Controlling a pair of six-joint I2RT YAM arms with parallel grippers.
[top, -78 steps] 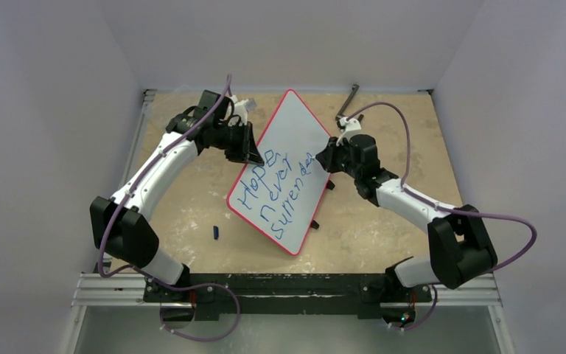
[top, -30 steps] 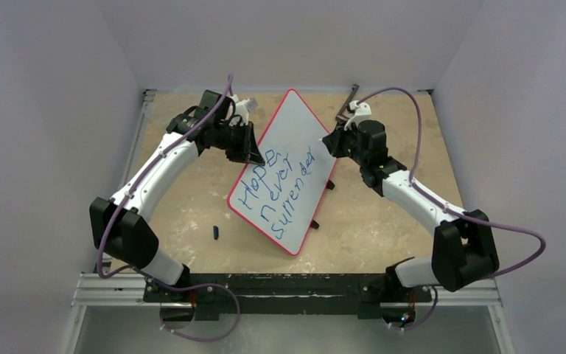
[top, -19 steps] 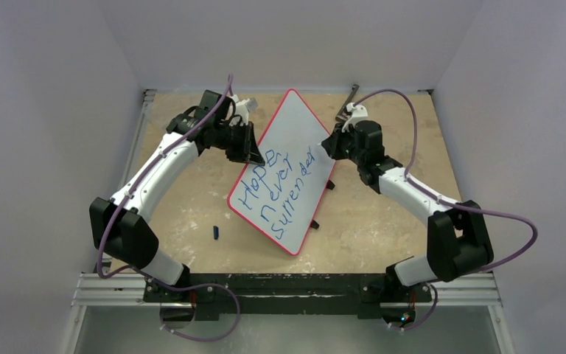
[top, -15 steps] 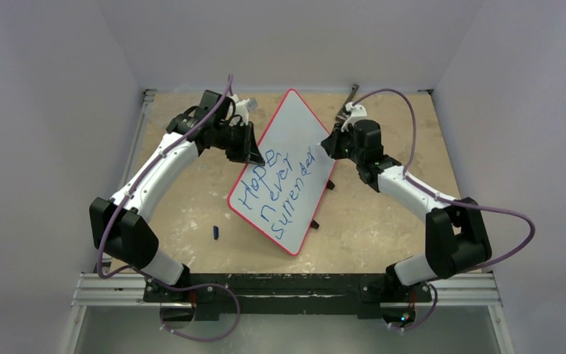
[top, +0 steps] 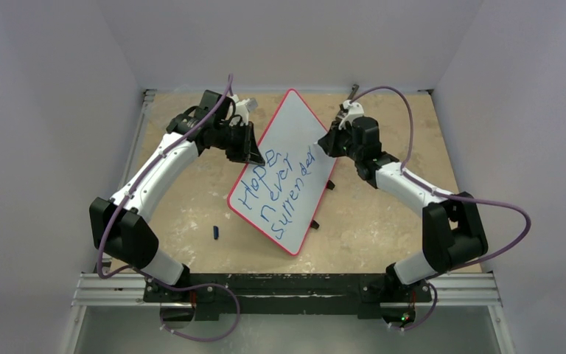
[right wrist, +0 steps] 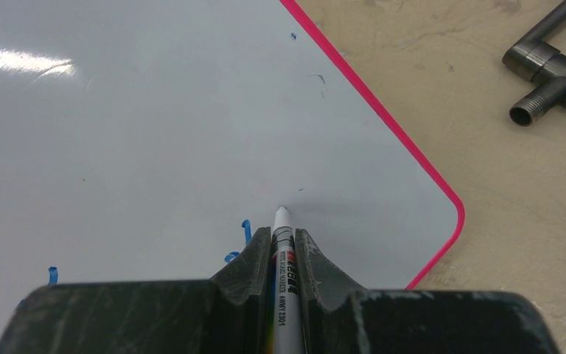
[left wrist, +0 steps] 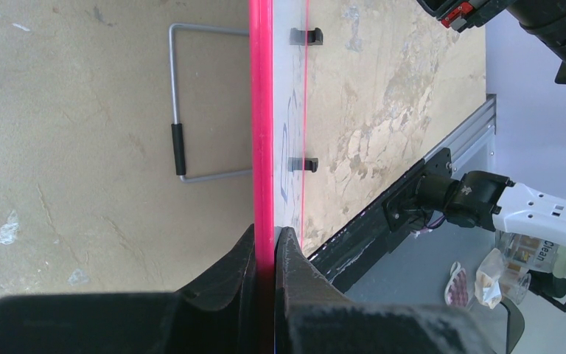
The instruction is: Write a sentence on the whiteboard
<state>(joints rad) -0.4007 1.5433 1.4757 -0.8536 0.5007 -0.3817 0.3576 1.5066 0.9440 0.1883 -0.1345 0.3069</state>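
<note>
The whiteboard (top: 289, 140), white with a thin red rim, lies slanted mid-table. The sentence (top: 274, 189) in blue reads "Hope never surrender" in three slanted lines. My left gripper (top: 253, 153) is shut on the board's left edge; the left wrist view shows its jaws pinching the red rim (left wrist: 263, 147). My right gripper (top: 327, 144) is shut on a white marker (right wrist: 284, 280) at the board's right edge. The marker's tip (right wrist: 281, 212) is at the white surface just past the last blue strokes (right wrist: 245, 230).
A small dark blue cap (top: 217, 232) lies on the table left of the board. A dark metal pipe fitting (right wrist: 553, 70) lies beyond the board's right corner. A wire stand (left wrist: 180, 136) shows behind the board. Black clips (top: 329, 184) sit along the board's right edge.
My right arm has moved up along the board's right edge, carrying the marker past the end of "surrender". The left arm and the board have not moved.
</note>
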